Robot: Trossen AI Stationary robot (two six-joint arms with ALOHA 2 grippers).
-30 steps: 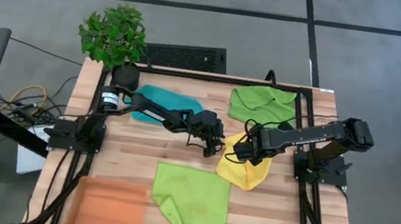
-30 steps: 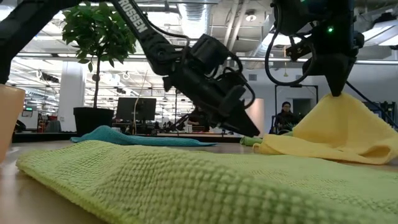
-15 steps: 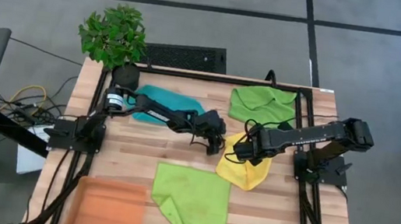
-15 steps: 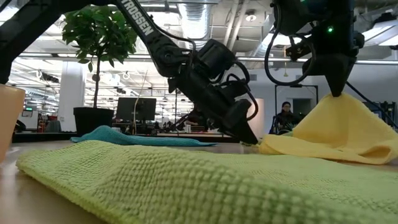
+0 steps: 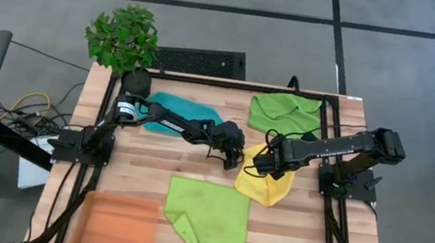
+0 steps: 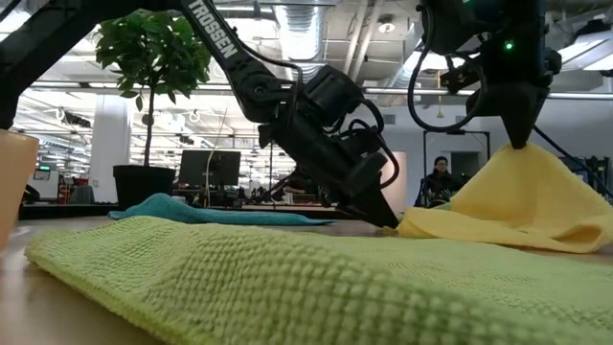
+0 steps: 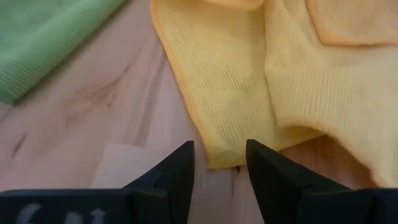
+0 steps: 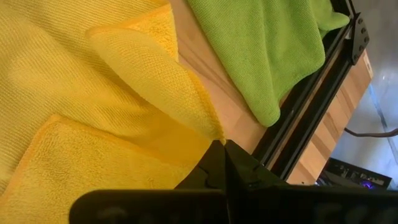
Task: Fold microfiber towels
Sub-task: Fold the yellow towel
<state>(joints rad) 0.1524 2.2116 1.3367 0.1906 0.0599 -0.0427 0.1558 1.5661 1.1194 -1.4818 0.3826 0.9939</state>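
Right gripper is pinched shut on the yellow towel, holding one part of it up as a peak; the rest drapes on the table right of centre. Left gripper has its fingers spread, tips down at the tabletop, straddling the yellow towel's near corner without closing on it. Readable text: "TROSSEN" partly visible on the left arm link. Teal towel lies near the back edge, left of centre. One lime green towel is bunched near the back right corner, close to the black frame rail. Second lime green towel is spread at the front edge, mid-table. Orange tray sits at the front left corner. Bare wood is open between the tray and the left arm.
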